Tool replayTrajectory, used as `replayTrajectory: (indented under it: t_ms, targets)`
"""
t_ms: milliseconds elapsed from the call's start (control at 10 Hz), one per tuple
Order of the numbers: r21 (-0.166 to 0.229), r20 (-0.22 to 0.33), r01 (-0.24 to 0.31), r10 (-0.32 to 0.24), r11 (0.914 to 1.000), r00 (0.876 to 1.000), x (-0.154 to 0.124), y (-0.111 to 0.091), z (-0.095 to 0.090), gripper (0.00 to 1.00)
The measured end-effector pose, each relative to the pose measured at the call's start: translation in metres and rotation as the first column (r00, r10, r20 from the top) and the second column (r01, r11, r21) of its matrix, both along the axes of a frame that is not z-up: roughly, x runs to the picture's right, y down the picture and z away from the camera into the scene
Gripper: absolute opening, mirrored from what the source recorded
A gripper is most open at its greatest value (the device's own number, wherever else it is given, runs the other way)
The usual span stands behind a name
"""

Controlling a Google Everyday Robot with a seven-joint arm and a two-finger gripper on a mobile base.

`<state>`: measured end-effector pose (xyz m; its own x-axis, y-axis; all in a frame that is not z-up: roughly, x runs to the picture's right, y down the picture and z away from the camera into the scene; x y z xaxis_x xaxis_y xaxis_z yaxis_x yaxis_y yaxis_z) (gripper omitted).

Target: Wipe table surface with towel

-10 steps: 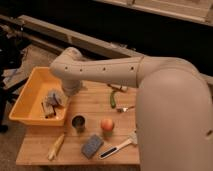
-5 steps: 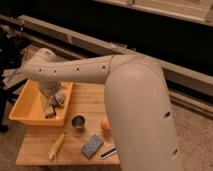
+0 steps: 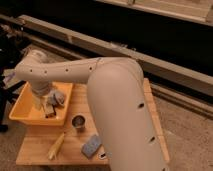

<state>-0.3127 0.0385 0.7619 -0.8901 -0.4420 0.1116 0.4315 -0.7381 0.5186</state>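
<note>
The towel (image 3: pixel 56 97), a lumpy grey-blue cloth, lies inside the yellow tub (image 3: pixel 19 116) at the left end of the table (image 3: pixel 41 151). My arm sweeps across the middle of the view and bends down over the tub. My gripper (image 3: pixel 40 101) hangs above the tub just left of the towel, open, with nothing seen in it. The arm's bulk hides the right half of the tabletop.
A small brown-and-white box (image 3: pixel 49 110) lies in the tub beside the towel. On the tabletop stand a metal cup (image 3: pixel 78 122), a grey-blue sponge block (image 3: pixel 91 146) and a long yellow item (image 3: pixel 56 146). A dark rail runs behind the table.
My arm has swung left from above the yellow tub's right edge to farther over the tub, and the gripper has stayed at about the same height. The objects on the table have not moved.
</note>
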Motion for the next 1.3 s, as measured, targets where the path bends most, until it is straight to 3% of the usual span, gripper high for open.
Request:
replayTrajectory:
  t_ms: [300,700,1300]
  targets:
    - [-0.010,0.012,0.047,-0.047,0.9988,0.999,-0.028,0.005,0.042,0.80]
    - [-0.003,-0.013,0.081,-0.081,0.9967,0.997,-0.045,-0.010,0.082,0.80]
    - [-0.022,-0.123,0.105,-0.107,0.9942,0.987,-0.027,-0.010,0.138,0.80]
